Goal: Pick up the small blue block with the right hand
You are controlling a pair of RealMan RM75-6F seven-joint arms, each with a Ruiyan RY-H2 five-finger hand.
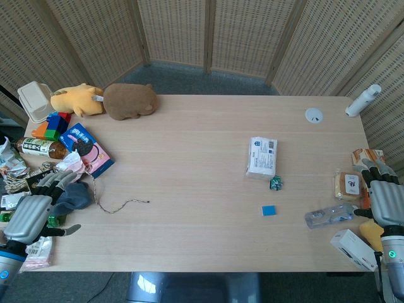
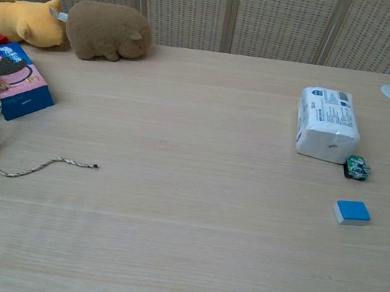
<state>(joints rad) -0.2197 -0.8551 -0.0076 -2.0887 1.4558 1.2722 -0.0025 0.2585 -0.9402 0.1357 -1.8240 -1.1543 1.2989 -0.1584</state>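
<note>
The small blue block lies flat on the table right of centre, also seen in the chest view as the blue block. My right hand hovers at the table's right edge, well to the right of the block, fingers apart and holding nothing. At the left edge, my left hand rests over the clutter with fingers spread, empty. Neither hand shows in the chest view.
A white tissue pack and a small green wrapper lie just beyond the block. A clear plastic piece, snack packet and white box sit between block and right hand. Plush toys, boxes and a cord crowd the left.
</note>
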